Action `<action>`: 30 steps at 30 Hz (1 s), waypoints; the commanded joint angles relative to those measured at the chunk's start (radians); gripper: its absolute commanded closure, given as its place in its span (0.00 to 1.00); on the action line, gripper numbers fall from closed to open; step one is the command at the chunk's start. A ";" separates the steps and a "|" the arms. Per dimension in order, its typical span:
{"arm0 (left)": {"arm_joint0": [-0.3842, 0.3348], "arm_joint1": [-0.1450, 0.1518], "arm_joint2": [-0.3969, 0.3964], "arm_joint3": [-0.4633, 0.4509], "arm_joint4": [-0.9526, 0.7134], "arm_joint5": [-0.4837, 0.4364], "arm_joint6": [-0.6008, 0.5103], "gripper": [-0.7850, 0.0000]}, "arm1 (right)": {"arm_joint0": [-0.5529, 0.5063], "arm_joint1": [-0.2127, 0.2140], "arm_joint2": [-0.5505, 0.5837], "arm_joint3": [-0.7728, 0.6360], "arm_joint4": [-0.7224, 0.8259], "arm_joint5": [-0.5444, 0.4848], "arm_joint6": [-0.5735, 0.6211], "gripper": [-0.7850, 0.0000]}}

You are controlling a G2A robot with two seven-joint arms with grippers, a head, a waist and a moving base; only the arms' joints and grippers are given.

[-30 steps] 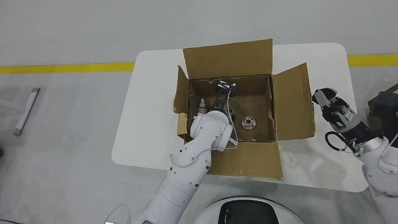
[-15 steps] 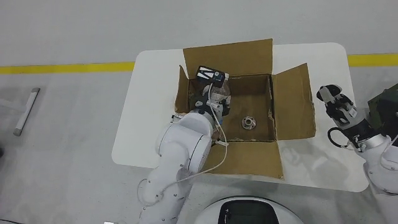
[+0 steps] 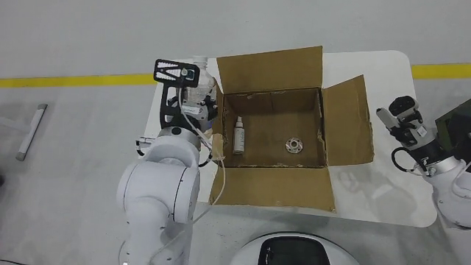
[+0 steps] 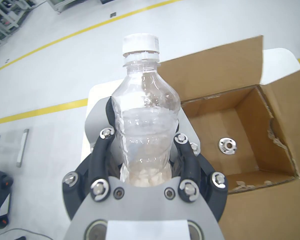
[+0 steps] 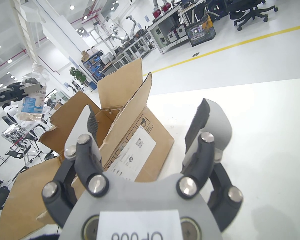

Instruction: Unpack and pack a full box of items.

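Bottle (image 3: 200,85) is out of the box (image 3: 346,121) now. In the top view the left gripper (image 3: 191,107), which was down inside a second ago, has risen and swung out. It holds the clear bottle above the table's (image 3: 383,66) left edge, just beside the box wall. A small spray bottle (image 3: 238,135) and a metal flange (image 3: 294,145) lie on the box floor, so unpacking looks only partly done.

In the left wrist view both fingers (image 4: 96,123) clamp the bottle's waist, with its cap upward and pale bits at its bottom.

In the right wrist view the right gripper (image 5: 147,111) hangs wide apart and empty above the table, beside the box's outer flap.
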State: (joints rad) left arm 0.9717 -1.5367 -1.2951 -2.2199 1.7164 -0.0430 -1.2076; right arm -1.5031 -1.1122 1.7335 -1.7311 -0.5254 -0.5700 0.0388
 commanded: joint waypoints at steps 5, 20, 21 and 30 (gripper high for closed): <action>0.033 0.013 -0.109 0.046 0.093 -0.031 0.009 1.00 | 0.002 -0.001 -0.002 -0.002 -0.009 -0.002 0.005 0.00; 0.119 0.020 -0.170 0.453 0.044 0.004 0.108 1.00 | 0.004 -0.002 -0.007 0.001 -0.029 0.009 0.010 0.00; 0.122 0.020 -0.171 0.475 0.030 0.012 0.110 1.00 | 0.004 -0.002 -0.007 0.000 -0.029 0.009 0.010 0.00; 0.129 0.019 -0.168 0.608 -0.038 0.040 0.151 0.96 | 0.005 -0.003 -0.004 -0.009 -0.045 0.010 -0.001 0.00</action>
State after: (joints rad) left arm 1.1011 -1.5173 -1.4656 -1.6223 1.6961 -0.0065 -1.0586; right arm -1.4981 -1.1155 1.7288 -1.7382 -0.5694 -0.5599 0.0398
